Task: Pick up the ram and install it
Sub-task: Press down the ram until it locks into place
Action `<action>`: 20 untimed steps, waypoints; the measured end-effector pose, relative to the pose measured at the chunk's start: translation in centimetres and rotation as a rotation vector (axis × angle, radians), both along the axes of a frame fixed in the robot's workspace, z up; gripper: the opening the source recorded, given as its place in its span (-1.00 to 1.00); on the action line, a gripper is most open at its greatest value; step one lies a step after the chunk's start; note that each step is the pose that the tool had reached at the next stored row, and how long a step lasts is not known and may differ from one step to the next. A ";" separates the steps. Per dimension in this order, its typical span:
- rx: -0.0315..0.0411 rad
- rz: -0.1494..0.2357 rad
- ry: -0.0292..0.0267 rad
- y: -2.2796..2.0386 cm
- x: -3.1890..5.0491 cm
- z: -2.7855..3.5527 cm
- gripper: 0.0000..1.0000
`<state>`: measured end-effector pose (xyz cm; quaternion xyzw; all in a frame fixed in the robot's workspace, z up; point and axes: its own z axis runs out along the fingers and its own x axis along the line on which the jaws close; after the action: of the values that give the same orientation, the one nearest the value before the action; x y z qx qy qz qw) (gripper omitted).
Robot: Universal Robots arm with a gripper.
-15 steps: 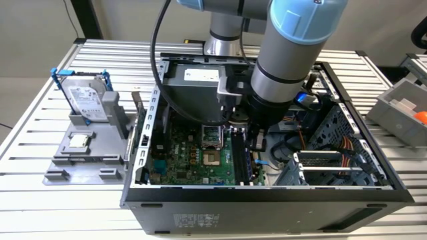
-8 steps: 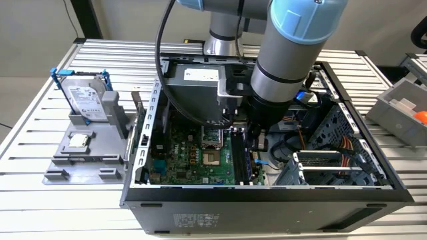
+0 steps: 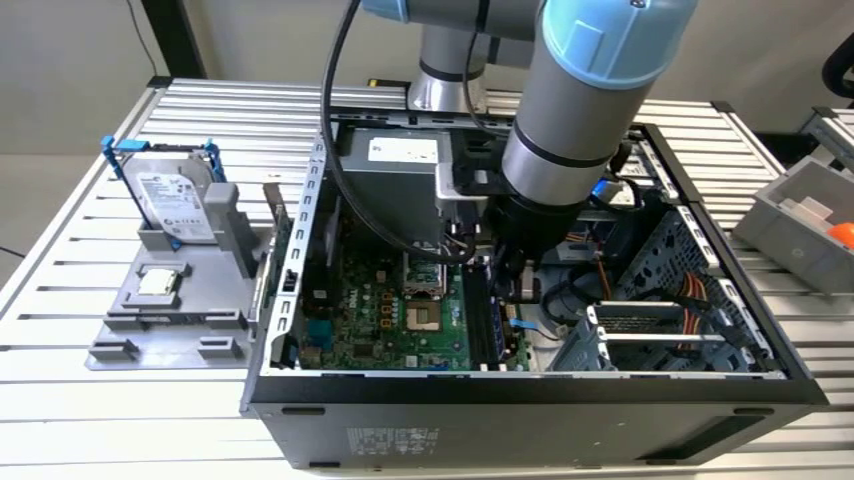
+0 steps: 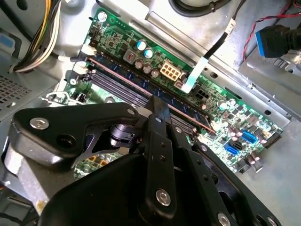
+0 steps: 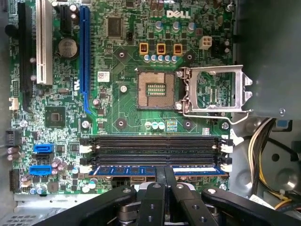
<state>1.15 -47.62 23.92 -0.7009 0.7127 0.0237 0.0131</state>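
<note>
Pincer (image 5: 164, 181) fingers pressed together atop ram (image 5: 141, 170) seated in the outermost slot (neighbouring slots (image 5: 150, 149) bare).

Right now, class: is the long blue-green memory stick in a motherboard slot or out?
In: the memory stick lies along the slot nearest the claw.

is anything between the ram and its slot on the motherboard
Nothing visible does. In the first wrist view the ram already lies along the memory slot nearest the gripper, whose fingers meet over its middle; the other memory slots beside it are bare.
</note>
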 end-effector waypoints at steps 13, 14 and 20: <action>-0.0001 0.012 0.0017 -0.61 0.42 -0.20 -1.00; -0.0001 0.012 0.0017 -0.61 0.43 -0.20 -1.00; 0.0001 0.013 0.0016 -0.61 0.45 -0.34 -1.00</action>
<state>1.60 -48.23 23.58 -0.7057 0.7080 0.0243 0.0124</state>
